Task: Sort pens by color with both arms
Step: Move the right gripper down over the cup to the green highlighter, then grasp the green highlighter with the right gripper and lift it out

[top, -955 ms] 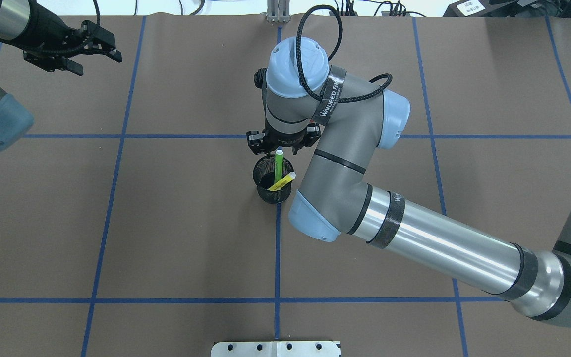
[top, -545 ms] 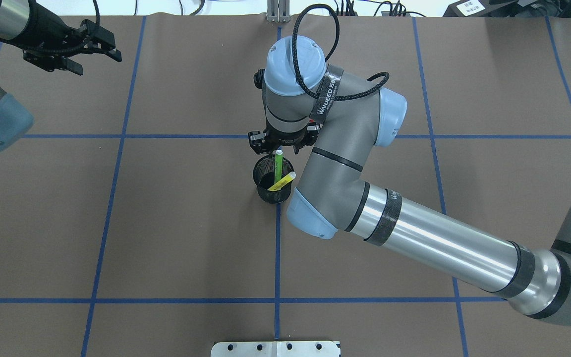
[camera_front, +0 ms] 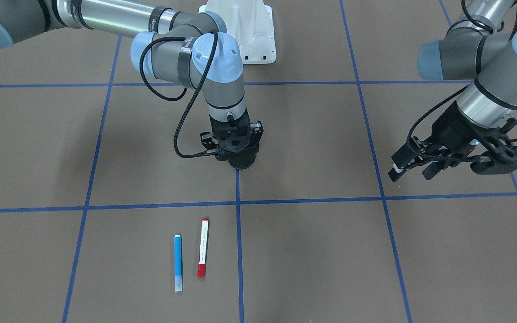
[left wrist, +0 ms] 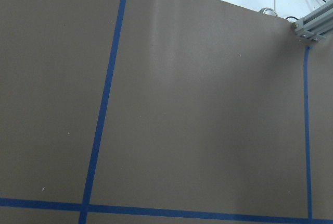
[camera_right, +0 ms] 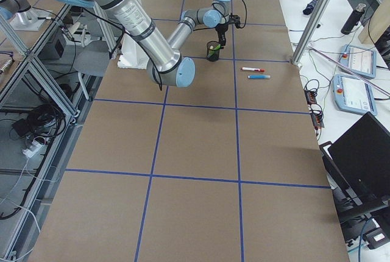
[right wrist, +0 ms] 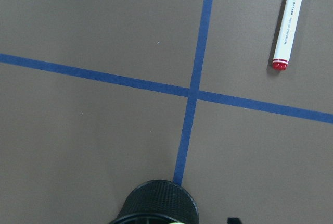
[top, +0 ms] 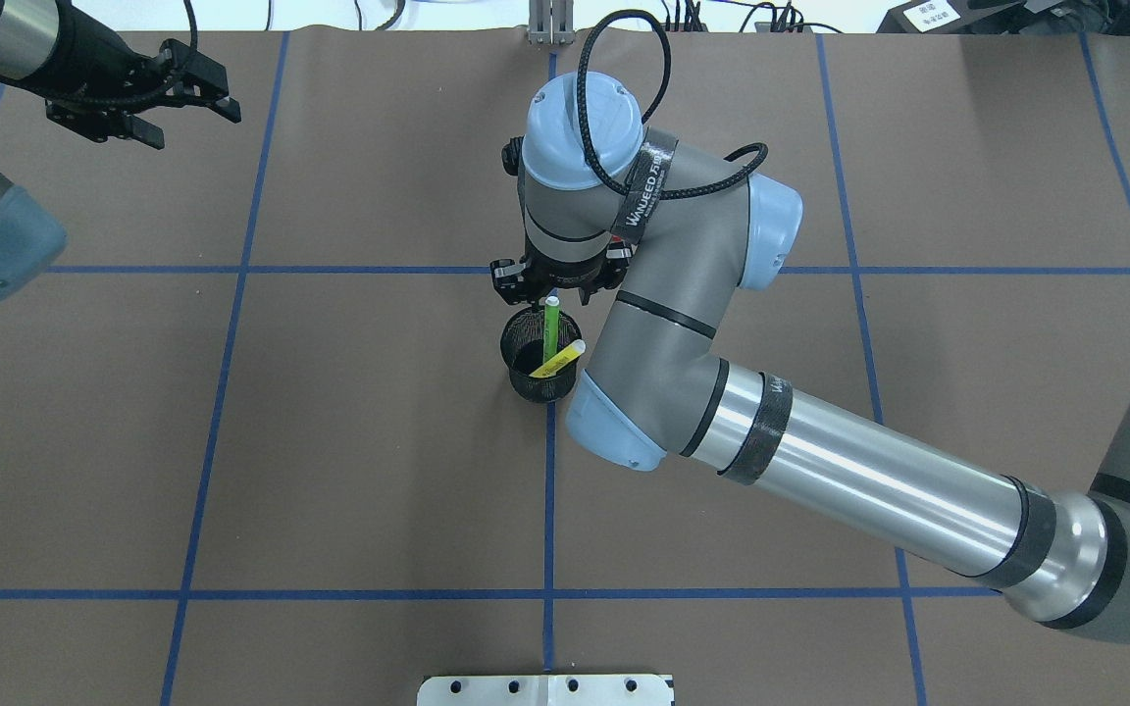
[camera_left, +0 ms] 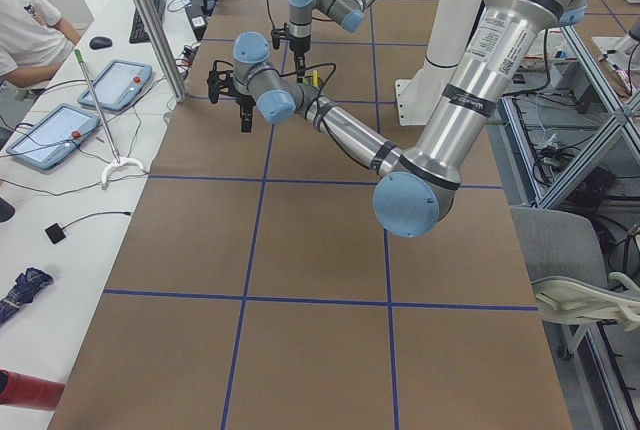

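Note:
A lime green pen stands tilted in the black mesh cup, and a yellow pen lies slanted in the same cup. My right gripper hangs straight over the cup's far rim, at the green pen's top. Its jaws look spread, and the fingertips are hidden. It also shows in the front view. A blue pen and a white pen with red cap lie side by side on the table beyond the cup. My left gripper is open and empty, far off at the table's left.
Brown paper with a grid of blue tape covers the table. The white pedestal base stands at my edge. An aluminium post and the operators' tablets are at the far side.
My right arm's wrist and elbow have shifted slightly to the left. The green and yellow pens and the cup have not moved. The left arm is still.

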Controlling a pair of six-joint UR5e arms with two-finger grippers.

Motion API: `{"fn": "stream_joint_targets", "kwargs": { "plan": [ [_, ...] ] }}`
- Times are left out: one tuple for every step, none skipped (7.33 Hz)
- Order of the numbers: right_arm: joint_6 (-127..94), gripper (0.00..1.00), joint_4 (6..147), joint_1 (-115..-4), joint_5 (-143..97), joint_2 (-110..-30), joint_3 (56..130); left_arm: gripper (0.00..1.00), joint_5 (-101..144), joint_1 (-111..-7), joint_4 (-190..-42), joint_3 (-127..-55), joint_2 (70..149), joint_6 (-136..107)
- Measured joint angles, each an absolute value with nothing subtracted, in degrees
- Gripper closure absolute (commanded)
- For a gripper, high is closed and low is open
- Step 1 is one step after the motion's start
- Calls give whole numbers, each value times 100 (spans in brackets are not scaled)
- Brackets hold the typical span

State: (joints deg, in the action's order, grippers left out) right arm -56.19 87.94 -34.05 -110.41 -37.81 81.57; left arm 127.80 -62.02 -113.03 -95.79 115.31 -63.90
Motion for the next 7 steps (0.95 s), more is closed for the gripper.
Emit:
{"fn": "stream_joint_targets", "kwargs": {
  "plan": [
    [-5629, 67, 8677, -3403, -11055, -3768, 8092, 1, 12779, -6202, -11303, -9575, 11531, -6390],
    [-5632, 76, 8630, -3403, -11083, -3765, 8074, 1, 12779, -6200, -11303, -9573, 11531, -6390],
    [-5632, 75, 8617, -3406, -11132, -3765, 8079, 1, 12779, -6192, -11303, -9572, 11531, -6392],
    [-5626, 72, 8620, -3420, -11202, -3770, 8093, 1, 12779, -6185, -11303, -9571, 11533, -6395],
    [-5618, 73, 8626, -3439, -11259, -3778, 8109, 1, 12779, -6178, -11303, -9571, 11536, -6397],
    [-5614, 95, 8631, -3448, -11282, -3785, 8116, 1, 12779, -6174, -11303, -9571, 11539, -6398],
    [-5617, 100, 8638, -3450, -11292, -3789, 8119, 1, 12779, -6172, -11303, -9571, 11539, -6398]
  ]
}}
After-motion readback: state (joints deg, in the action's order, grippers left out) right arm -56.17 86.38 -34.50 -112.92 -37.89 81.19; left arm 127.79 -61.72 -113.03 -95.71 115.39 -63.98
